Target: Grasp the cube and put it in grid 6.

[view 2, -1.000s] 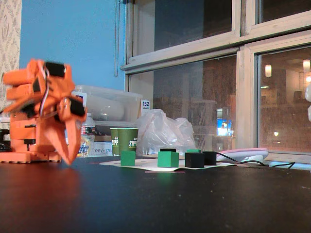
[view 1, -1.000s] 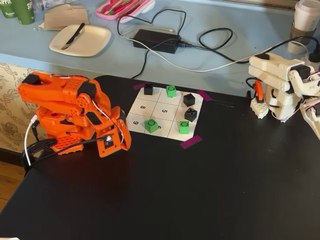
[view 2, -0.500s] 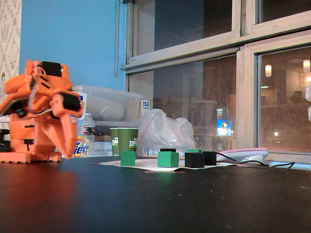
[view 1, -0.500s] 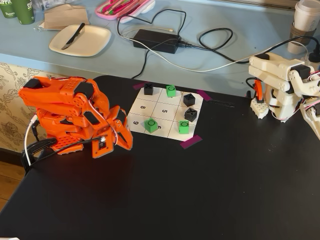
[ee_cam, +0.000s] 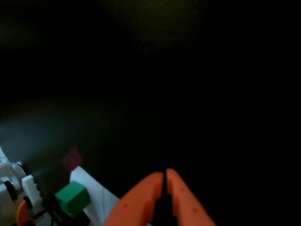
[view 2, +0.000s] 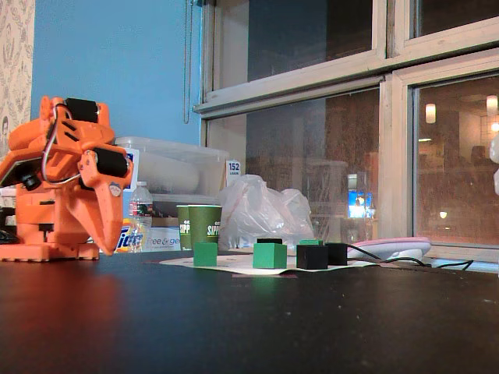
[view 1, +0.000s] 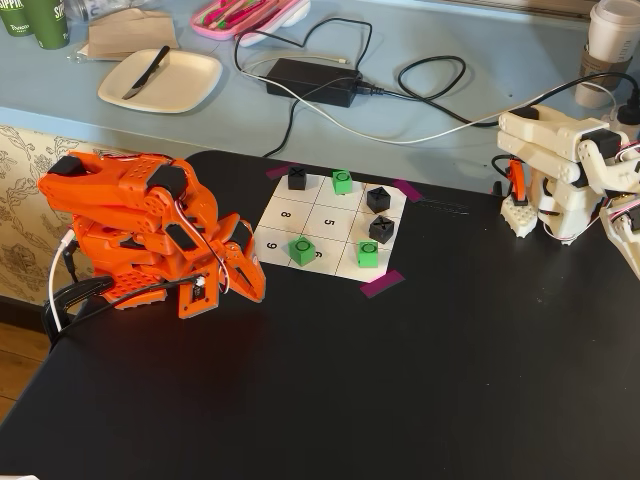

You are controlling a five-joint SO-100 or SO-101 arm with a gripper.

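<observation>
The orange arm [view 1: 140, 235] sits folded at the left of the black table [view 1: 400, 380] in the high fixed view, its gripper [view 1: 245, 272] pointing down beside the left edge of the paper sheet [view 1: 322, 222]. In the wrist view the gripper [ee_cam: 164, 176] shows its two orange fingers [ee_cam: 141, 200] pressed tip to tip with nothing between them, so the jaws are clenched and empty. The cube [view 1: 301, 250], bright green with a black ring on top, rests on the sheet's near row, covering most of a cell whose digit reads as a 6 [view 1: 318, 254] just beside it; it lies right of the jaws and apart from them, touching nothing but paper. Counted in the high fixed view, there are three green cubes: this one, a second [view 1: 367, 254] in the near right corner cell and a third [view 1: 342, 181] in the far row. There are three black cubes marked X: one [view 1: 297, 179] in the far left corner, one [view 1: 378, 198] at the far right and one [view 1: 381, 230] in the right middle. The sheet has nine cells, with 5 [view 1: 329, 210], 8 [view 1: 286, 215] and 9 [view 1: 271, 244] bare. Purple tape [view 1: 381, 283] holds the corners. In the low fixed view two green cubes [view 2: 270, 255] stand in front, with a third peeping behind a black cube [view 2: 312, 256]. A white arm [view 1: 570, 180] stands at the table's far right.
</observation>
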